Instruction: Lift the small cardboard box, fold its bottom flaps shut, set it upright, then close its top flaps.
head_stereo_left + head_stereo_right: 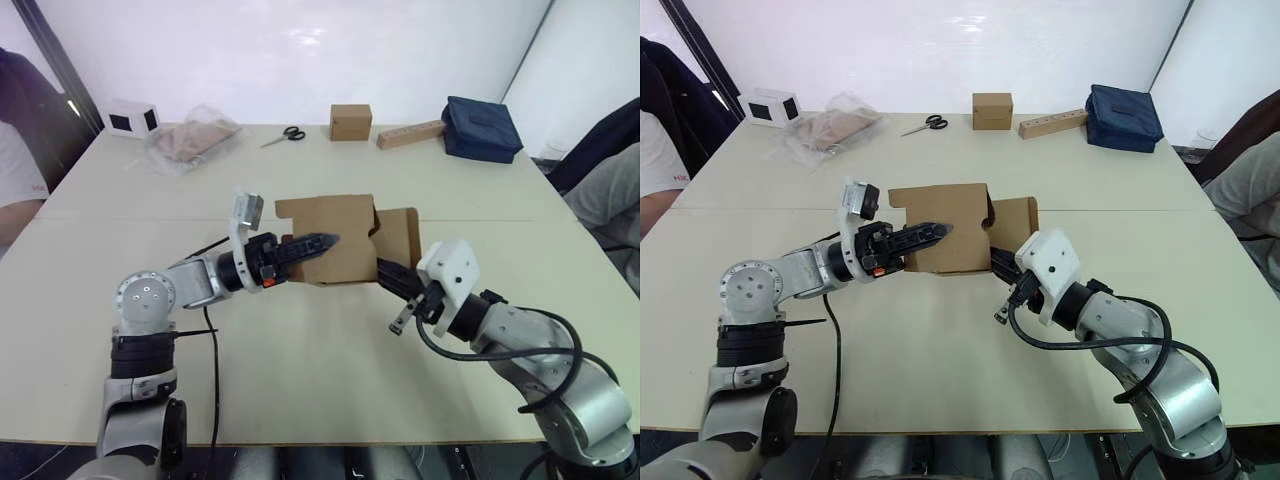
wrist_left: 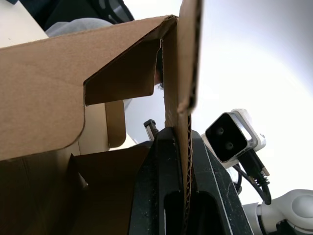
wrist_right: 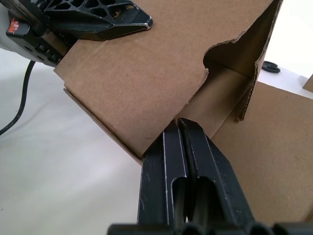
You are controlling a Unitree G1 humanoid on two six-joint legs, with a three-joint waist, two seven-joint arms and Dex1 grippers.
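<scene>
The small cardboard box (image 1: 335,225) is held in the air over mid-table with its flaps open. My left gripper (image 1: 325,241) reaches in from the left and is shut on one of its walls; the corrugated edge (image 2: 186,98) runs between the fingers in the left wrist view. One flap (image 1: 405,235) sticks out to the right, behind a notched edge (image 3: 210,54). My right gripper (image 1: 385,268) comes from the right, shut. Its tips (image 3: 178,122) press at the box's lower corner, where the wall meets that flap.
Along the far edge lie a flapless brown cube (image 1: 350,122), a long tan block (image 1: 411,134), a navy bag (image 1: 482,128), scissors (image 1: 284,135), a clear plastic bag (image 1: 190,140) and a white box (image 1: 130,118). People sit at the left (image 1: 15,170) and right (image 1: 605,190) ends.
</scene>
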